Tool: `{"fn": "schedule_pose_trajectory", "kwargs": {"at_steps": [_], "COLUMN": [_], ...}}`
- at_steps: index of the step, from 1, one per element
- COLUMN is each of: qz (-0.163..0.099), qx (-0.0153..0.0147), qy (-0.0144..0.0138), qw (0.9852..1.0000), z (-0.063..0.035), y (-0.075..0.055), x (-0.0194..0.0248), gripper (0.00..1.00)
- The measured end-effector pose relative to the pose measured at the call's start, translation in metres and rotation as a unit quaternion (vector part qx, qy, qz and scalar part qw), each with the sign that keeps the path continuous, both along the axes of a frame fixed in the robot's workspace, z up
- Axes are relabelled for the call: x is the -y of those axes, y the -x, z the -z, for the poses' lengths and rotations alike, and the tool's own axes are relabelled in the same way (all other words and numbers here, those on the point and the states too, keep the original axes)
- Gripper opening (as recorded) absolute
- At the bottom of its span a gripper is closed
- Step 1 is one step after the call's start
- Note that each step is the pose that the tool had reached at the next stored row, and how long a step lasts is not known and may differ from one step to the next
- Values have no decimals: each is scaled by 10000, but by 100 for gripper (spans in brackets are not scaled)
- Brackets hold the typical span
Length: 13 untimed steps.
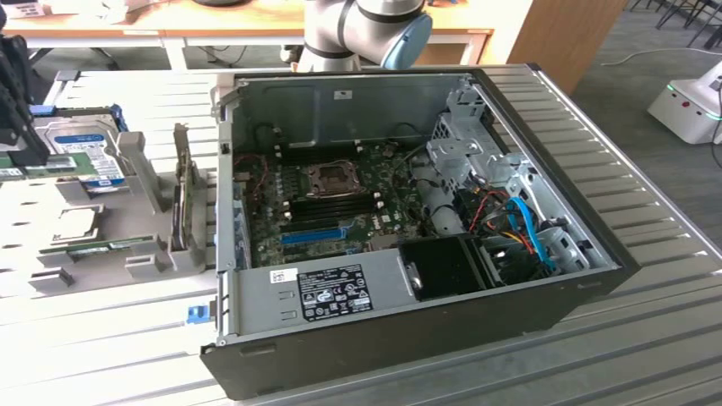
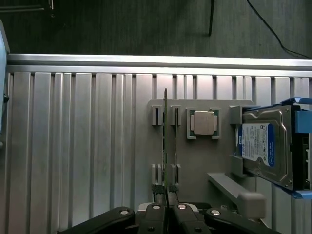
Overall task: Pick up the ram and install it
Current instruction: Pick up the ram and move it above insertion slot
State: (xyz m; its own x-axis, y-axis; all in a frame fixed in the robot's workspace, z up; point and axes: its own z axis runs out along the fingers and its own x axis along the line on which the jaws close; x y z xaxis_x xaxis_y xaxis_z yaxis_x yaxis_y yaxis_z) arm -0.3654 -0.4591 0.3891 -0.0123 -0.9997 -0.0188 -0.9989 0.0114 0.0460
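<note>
Bare ribbed table [image 2: 73, 146] lies open beside the ram [image 2: 165, 131]; the CPU [image 2: 203, 122] and hard drive [image 2: 267, 146] stand on its other side.

Silver-grey arm [image 1: 338, 25] with pale blue joint cap; black gripper [image 2: 167, 195] linkages (silver screws).

This looks like a robotics lab set up inside an office-type room. At the exterior view's top centre stands a grey and blue robot arm [image 1: 361, 34] at the edge of a ribbed metal bench [image 1: 631, 279]. On the bench lies an open desktop computer case [image 1: 451, 338] with its motherboard [image 1: 338, 199] exposed. At the exterior view's left, a grey fixture block [image 2: 195, 165] holds loose parts: a hard drive [image 2: 265, 146], a processor chip [image 2: 203, 122] and the ram [image 2: 165, 136] set on edge. Wooden desks [image 1: 226, 38] line the back, and a white wheeled machine [image 1: 688, 106] stands on grey carpet [image 1: 643, 51] in the upper right.
</note>
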Motion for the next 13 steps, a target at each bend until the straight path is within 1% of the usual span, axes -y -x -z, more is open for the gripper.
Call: {"fn": "schedule_pose_trajectory", "kwargs": {"at_steps": [6, 13], "qz": [0, -2], "qx": [0, -1], "qy": [0, 1], "qw": [10000, 10000], "z": [-119, -128], "y": [0, -17], "x": [0, 1], "gripper": [12, 12]}}
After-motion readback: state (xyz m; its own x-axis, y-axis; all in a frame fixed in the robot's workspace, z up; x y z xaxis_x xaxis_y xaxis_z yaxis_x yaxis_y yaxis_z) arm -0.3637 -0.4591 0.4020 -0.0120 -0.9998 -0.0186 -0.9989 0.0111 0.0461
